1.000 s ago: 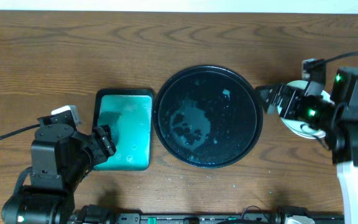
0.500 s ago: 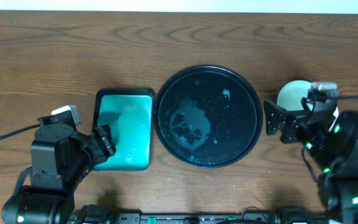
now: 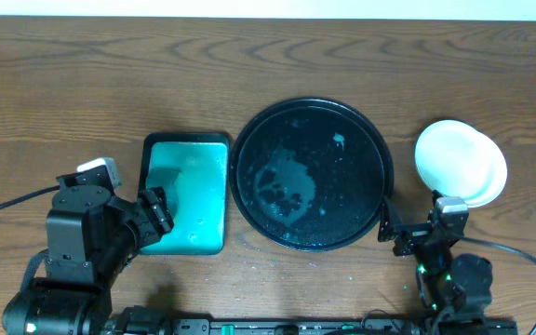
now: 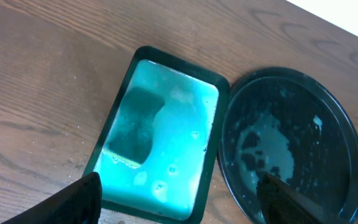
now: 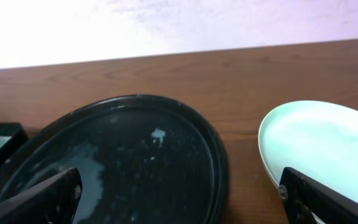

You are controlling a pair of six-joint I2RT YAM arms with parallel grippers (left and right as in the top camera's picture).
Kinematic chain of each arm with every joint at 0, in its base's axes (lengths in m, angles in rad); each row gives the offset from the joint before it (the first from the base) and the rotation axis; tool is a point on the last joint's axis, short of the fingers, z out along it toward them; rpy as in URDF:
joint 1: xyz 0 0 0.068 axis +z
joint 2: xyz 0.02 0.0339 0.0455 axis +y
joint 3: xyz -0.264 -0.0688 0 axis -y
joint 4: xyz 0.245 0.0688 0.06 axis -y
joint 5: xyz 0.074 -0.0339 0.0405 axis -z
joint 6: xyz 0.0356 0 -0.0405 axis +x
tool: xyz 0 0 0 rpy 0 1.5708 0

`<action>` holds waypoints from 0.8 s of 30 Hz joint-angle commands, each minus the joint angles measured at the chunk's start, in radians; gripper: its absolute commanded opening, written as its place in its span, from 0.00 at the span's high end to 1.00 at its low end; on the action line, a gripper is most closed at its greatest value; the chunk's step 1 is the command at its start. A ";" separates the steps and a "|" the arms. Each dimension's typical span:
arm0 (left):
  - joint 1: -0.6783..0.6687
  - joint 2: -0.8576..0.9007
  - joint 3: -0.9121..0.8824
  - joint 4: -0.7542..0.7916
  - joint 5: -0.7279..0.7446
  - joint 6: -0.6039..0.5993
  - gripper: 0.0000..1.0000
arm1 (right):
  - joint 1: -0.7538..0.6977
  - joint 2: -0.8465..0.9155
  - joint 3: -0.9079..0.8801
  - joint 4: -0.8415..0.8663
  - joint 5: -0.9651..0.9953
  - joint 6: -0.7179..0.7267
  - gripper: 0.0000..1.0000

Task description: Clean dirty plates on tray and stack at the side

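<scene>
The black tray [image 3: 342, 209] lies mid-table with teal watery smears and no plate on it. It also shows in the left wrist view [image 4: 316, 112] and the right wrist view [image 5: 129, 130]. The plates [image 3: 461, 163] lie overlapped in a stack on the table to the tray's right; the top one looks white, and a pale mint one [image 5: 322, 146] shows in the right wrist view. My right gripper [image 3: 408, 233] is open and empty at the tray's front right, in front of the stack. My left gripper [image 3: 156, 212] is open and empty at the teal basin's front left.
A teal rectangular basin [image 3: 186, 193] of teal liquid stands left of the tray, with a darker block shape [image 4: 135, 124] sunk in it. The table's front edge is close behind both arms. A pale wall runs behind the table's far edge.
My right arm has drawn back from over the plates toward the front edge, uncovering the stack. The left arm, the tray and the basin have not moved.
</scene>
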 commanded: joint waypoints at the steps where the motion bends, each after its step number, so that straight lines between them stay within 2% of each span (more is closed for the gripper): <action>1: 0.004 0.000 -0.005 0.000 -0.008 0.002 0.20 | 0.011 -0.062 -0.064 0.078 0.024 -0.012 0.01; 4: 0.004 0.000 -0.005 0.000 -0.008 0.002 0.20 | 0.011 -0.070 -0.110 0.177 0.023 -0.012 0.01; 24: 0.004 0.000 -0.005 0.000 -0.008 0.002 0.20 | 0.013 -0.068 -0.109 0.172 0.023 -0.012 0.01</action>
